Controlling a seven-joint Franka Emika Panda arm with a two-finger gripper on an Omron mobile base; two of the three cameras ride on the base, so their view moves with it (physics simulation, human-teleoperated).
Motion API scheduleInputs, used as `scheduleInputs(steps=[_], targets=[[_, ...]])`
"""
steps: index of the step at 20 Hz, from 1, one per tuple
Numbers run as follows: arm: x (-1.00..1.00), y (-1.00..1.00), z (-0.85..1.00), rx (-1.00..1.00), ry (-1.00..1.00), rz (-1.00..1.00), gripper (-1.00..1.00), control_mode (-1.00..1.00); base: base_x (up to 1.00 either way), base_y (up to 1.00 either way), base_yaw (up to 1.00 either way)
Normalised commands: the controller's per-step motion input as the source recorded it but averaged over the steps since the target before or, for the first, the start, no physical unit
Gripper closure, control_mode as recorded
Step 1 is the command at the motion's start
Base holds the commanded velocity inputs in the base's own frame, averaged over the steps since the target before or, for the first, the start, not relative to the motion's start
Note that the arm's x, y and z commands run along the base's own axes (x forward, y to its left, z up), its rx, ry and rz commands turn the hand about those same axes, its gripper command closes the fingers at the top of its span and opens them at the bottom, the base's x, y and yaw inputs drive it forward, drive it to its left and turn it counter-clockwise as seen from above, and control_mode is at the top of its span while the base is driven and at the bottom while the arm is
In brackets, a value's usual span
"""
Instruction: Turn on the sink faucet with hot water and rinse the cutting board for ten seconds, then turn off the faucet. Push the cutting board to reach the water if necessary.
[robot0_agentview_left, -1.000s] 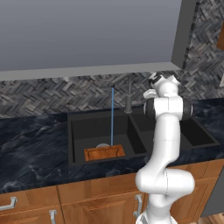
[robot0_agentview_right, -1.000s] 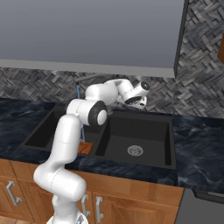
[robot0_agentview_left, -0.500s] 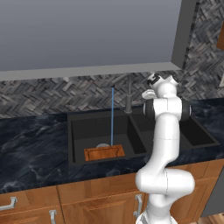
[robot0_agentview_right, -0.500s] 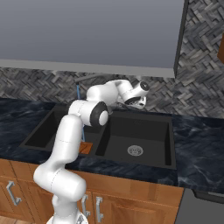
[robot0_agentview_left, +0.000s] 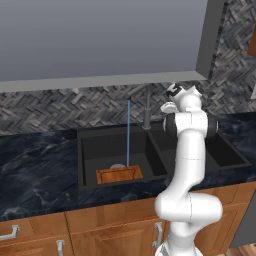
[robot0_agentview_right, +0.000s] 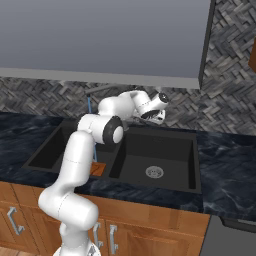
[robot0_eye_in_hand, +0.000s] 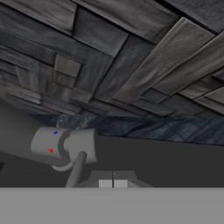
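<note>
The black double sink (robot0_agentview_left: 90, 150) holds the orange-brown cutting board (robot0_agentview_left: 119, 175) at the front of its left basin. A thin blue stream of water (robot0_agentview_left: 128, 132) falls from the faucet (robot0_agentview_left: 147, 114) and ends at the board's far edge. My gripper (robot0_agentview_left: 166, 106) hovers just right of the faucet stem, behind the divider between the basins. In the hand view the fingertips (robot0_eye_in_hand: 113, 183) are shut together with nothing between them, right beside the faucet's grey handle body (robot0_eye_in_hand: 61, 144) with its red and blue dots. From the right, the gripper (robot0_agentview_right: 150, 117) is over the sink (robot0_agentview_right: 170, 150), and a corner of the board (robot0_agentview_right: 98, 168) shows behind my arm.
Dark marbled countertop (robot0_agentview_left: 35, 170) runs on both sides of the sink. A herringbone tile wall (robot0_agentview_left: 60, 107) stands close behind the faucet, and a grey-framed window sits above it. The right basin has a round drain (robot0_agentview_right: 154, 172).
</note>
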Motion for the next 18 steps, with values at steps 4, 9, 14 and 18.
scheduleInputs(steps=[4, 9, 14, 18], targets=[[0.0, 0.02, -0.06, 0.0, 0.0, 0.0, 1.0, -1.0, 0.0, 0.0, 0.0], [0.0, 0.0, -0.11, 0.0, 0.0, 0.0, 1.0, -1.0, 0.0, 0.0, 0.0], [0.0, 0.0, -0.01, 0.0, 0.0, 0.0, 1.0, -1.0, 0.0, 0.0, 0.0], [0.0, 0.0, -0.03, 0.0, 0.0, 0.0, 1.0, -1.0, 0.0, 0.0, 0.0]])
